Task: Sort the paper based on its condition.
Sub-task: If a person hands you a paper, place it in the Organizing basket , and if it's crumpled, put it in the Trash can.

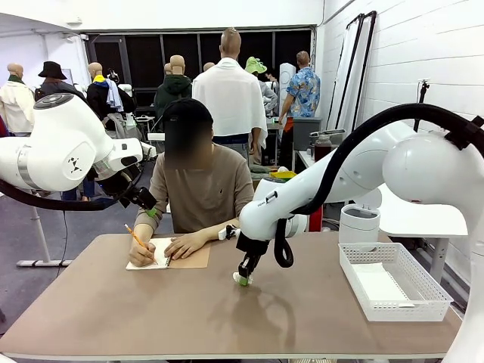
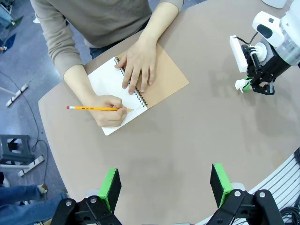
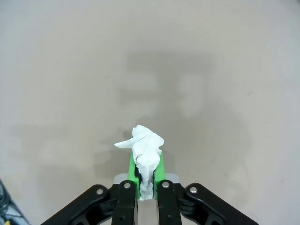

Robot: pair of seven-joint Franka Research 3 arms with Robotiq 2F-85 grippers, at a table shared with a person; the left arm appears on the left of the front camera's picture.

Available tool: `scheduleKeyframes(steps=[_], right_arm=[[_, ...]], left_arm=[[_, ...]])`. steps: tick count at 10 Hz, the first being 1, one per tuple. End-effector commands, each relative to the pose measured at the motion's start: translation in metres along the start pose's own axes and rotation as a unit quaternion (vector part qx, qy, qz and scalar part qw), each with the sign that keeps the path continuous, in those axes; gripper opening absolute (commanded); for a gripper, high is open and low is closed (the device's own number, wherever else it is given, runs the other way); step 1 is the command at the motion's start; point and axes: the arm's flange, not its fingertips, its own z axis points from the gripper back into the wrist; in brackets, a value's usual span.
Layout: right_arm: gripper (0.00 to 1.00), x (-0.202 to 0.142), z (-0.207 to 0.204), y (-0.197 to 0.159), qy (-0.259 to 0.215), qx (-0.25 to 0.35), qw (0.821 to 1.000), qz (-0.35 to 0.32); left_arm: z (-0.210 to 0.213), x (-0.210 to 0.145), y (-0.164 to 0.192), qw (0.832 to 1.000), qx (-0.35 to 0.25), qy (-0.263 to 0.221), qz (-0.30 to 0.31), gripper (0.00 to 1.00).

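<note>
Pinching a wad of crumpled paper (image 3: 146, 157) between its green pads, the robot's right tool (image 1: 242, 278) hangs low over the middle of a tan, matte tabletop (image 1: 151, 318). The jaws are drawn narrow on the sheet's lower end, and its ragged white top sticks out past the fingertips. From the front it is hard to say whether the wad touches the surface or sits just above it. The arm's soft shadow lies on the bare board beneath.

The left tool (image 2: 164, 180) hovers high over the near side of the tabletop with its jaws spread wide and nothing between them.

Across the tabletop a person in a brown long-sleeved top writes in a spiral notebook (image 2: 117, 84). One hand (image 2: 110, 112) works a yellow pencil (image 2: 98, 108) on the white page. The other hand (image 2: 138, 63) lies flat across the binding, beside the folded-back brown cover.

At the robot's right a white mesh basket (image 1: 378, 308) stands on the tabletop, well apart from the wad. What looks like a flat white sheet (image 1: 382, 286) lies in its bottom.

The room has a white brick wall on that side, dark windows at the far end and a grey floor.
</note>
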Motion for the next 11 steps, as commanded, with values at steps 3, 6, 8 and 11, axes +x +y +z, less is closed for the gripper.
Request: scheduleKeyframes(steps=[3,6,8,11], right_arm=[[0.0,-0.031,0.111,0.017,0.014,-0.035,0.996,-0.085],[0.0,-0.082,0.176,-0.024,-0.022,-0.119,0.969,-0.214],[0.0,-0.11,0.197,-0.054,-0.04,-0.152,0.941,-0.301],[0.0,-0.133,0.21,-0.074,-0.079,-0.163,0.909,-0.375]], left_arm=[[0.0,-0.001,0.002,1.0,0.001,0.0,-0.001,1.0],[0.0,-0.001,0.002,1.0,0.001,0.0,-0.001,1.0],[0.0,-0.001,0.002,1.0,0.001,0.0,-0.001,1.0],[0.0,-0.001,0.002,1.0,0.001,0.0,-0.001,1.0]])
